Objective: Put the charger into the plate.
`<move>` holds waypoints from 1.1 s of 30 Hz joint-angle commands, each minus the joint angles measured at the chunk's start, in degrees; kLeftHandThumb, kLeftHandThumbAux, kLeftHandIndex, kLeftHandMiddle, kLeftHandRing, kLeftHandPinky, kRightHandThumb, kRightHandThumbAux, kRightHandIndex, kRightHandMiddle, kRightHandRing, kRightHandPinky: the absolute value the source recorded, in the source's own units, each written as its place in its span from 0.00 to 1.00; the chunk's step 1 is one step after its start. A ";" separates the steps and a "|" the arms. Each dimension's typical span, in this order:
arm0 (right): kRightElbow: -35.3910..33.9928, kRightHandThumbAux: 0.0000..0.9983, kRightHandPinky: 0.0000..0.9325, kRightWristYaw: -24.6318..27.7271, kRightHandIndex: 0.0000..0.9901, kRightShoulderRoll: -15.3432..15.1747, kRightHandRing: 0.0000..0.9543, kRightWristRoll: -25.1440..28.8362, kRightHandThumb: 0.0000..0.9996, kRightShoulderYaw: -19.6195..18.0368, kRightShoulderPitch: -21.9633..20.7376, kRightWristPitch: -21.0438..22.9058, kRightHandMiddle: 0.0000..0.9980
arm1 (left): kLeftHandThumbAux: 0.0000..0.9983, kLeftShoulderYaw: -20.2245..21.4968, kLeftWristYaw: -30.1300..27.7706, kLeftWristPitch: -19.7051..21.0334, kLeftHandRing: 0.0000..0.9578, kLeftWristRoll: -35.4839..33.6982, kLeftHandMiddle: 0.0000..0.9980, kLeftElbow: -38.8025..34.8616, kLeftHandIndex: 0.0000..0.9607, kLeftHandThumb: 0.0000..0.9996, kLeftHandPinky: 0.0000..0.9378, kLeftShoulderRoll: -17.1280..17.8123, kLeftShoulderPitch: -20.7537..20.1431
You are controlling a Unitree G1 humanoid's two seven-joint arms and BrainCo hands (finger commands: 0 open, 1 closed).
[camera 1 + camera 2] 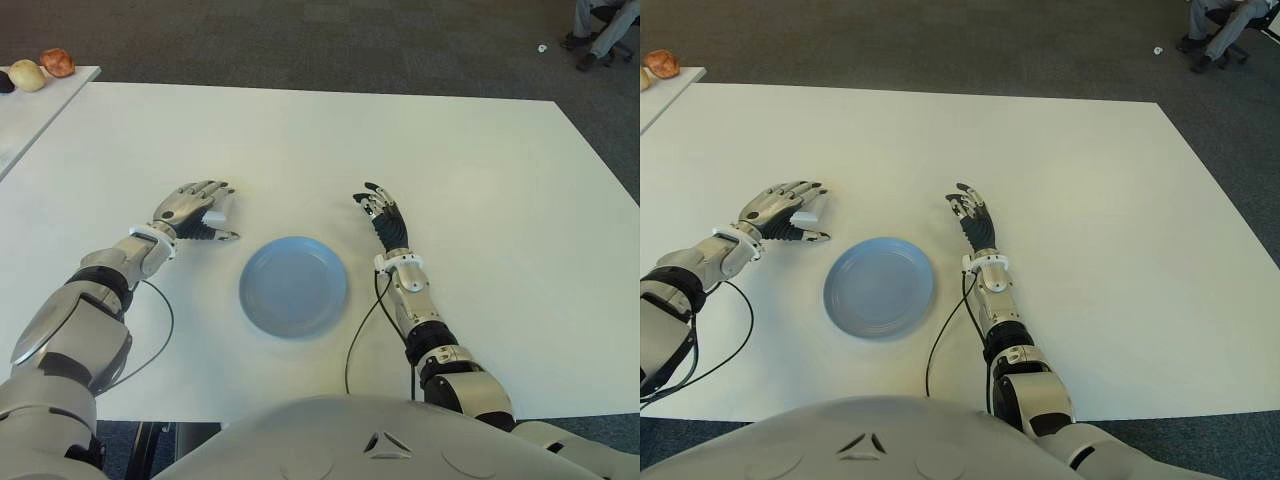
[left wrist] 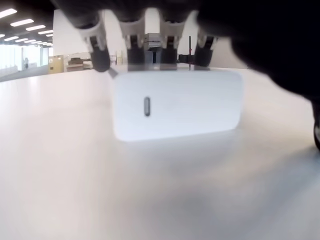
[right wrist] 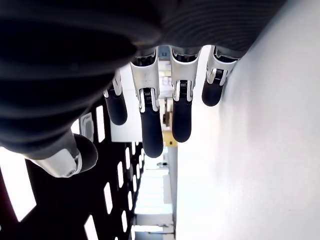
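The white charger (image 1: 216,217) lies on the white table (image 1: 480,180), left of the round blue plate (image 1: 293,285). My left hand (image 1: 205,212) arches over it. In the left wrist view the charger (image 2: 175,105) sits flat on the table, with the fingertips (image 2: 100,57) along its far top edge and the thumb off to one side, apart from it. The plate holds nothing. My right hand (image 1: 380,212) shows just right of the plate, its fingers (image 3: 150,125) relaxed and holding nothing.
A second table (image 1: 30,115) at the far left carries round items (image 1: 28,74). A person's legs (image 1: 600,30) show at the far right corner. Black cables (image 1: 365,325) trail from both wrists near the plate.
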 commanded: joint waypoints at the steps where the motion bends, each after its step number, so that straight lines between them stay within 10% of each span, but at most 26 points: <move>1: 2.79 0.52 0.07 -0.43 0.18 0.02 0.26 0.01 0.00 -0.09 2.92 2.88 0.34 | 0.38 1.09 1.37 1.37 0.00 -0.61 0.00 0.34 0.00 0.10 0.00 -0.54 -0.06; 33: 2.90 0.54 0.07 -1.79 0.21 0.12 0.25 -1.00 0.00 0.61 2.99 2.50 0.34 | 0.38 3.35 -1.27 4.05 0.00 -2.43 0.00 2.45 0.00 0.10 0.00 -1.28 -1.36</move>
